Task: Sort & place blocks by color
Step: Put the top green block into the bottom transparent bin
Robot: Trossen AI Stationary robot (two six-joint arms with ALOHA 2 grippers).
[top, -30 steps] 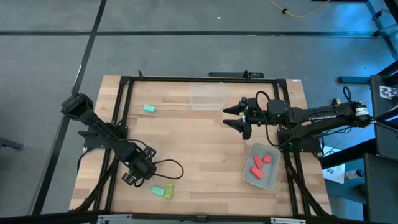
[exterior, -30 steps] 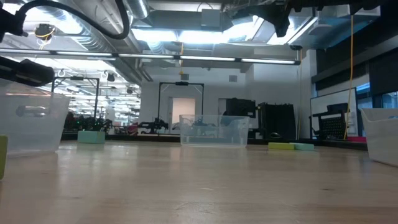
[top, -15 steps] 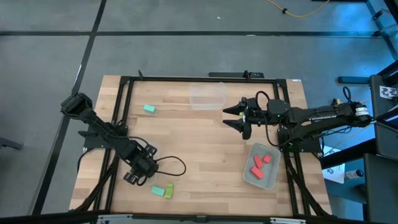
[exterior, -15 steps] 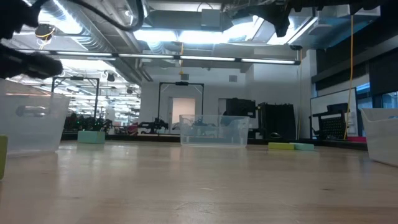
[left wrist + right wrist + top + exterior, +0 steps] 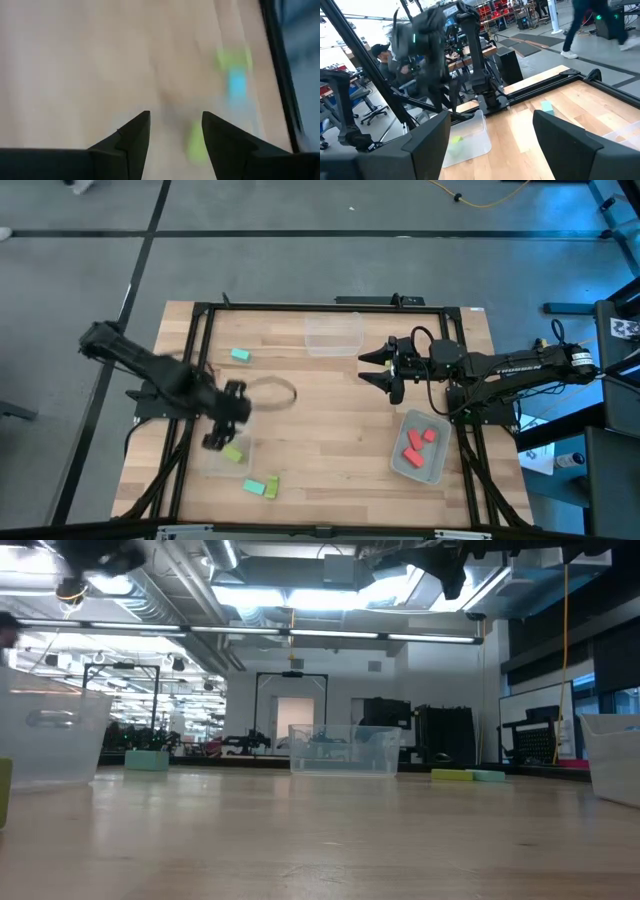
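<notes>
Wooden table (image 5: 330, 410), unlabelled blocks (image 5: 262, 486)

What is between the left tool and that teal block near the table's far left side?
Nothing visible. The left tool, fingers open, hangs over a clear bin holding a lime block; only bare wooden table lies between it and the teal block.

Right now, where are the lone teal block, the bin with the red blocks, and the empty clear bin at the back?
Teal block (image 5: 240, 355), high view, its top face.
Red-block bin (image 5: 398, 459), high view, bare floor near its left wall.
Empty bin (image 5: 333, 335), high view, its clear floor.
</notes>
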